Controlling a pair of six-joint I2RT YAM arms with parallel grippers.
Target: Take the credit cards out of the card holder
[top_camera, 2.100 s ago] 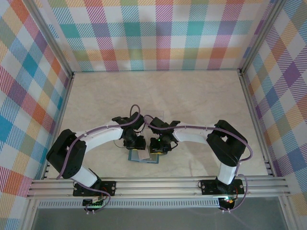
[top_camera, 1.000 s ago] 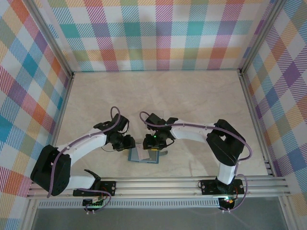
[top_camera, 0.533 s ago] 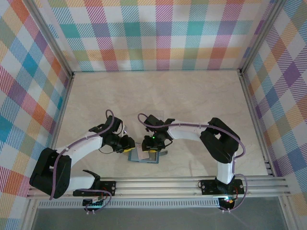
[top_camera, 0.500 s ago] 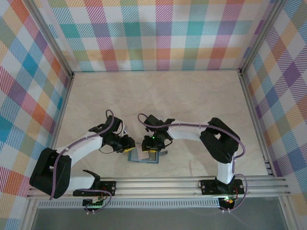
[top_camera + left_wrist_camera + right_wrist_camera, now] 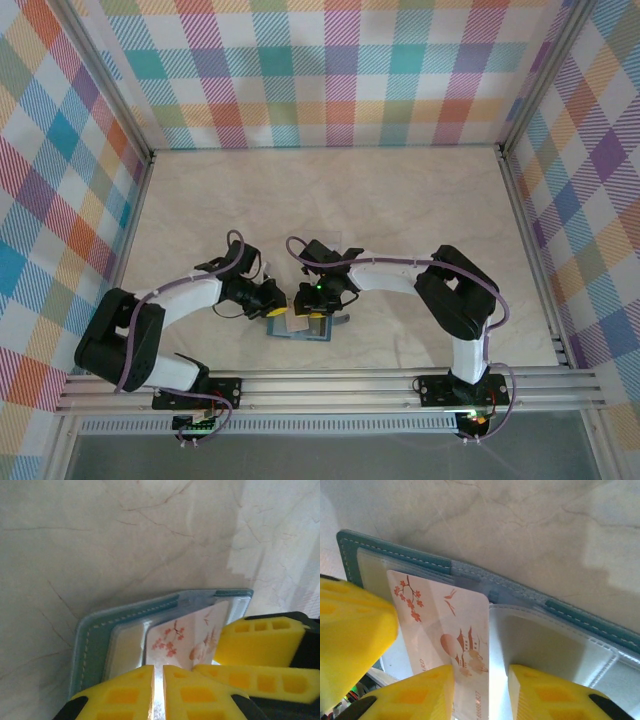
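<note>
The card holder (image 5: 322, 335) lies open on the table near the front edge, its teal rim (image 5: 92, 640) and clear pockets (image 5: 555, 640) facing up. A pale credit card (image 5: 187, 635) printed with red blossoms and a pagoda (image 5: 440, 615) sticks partly out of a pocket. My left gripper (image 5: 280, 312) comes in from the left. Its yellow jaws (image 5: 158, 690) are pressed to a thin slit on the card's near edge. My right gripper (image 5: 316, 311) stands open (image 5: 480, 680) over the holder, one finger on the card and the other on the empty pocket.
The pale marble table (image 5: 400, 220) stretches back to checkered walls (image 5: 330, 70). An aluminium rail (image 5: 330, 385) runs along the front edge just in front of the holder. Both arms meet low over the holder, fingertips nearly touching.
My left gripper has shifted a little and turned at the holder, and its jaws are closing at the card's edge. The right gripper has stayed over the holder, barely moving.
</note>
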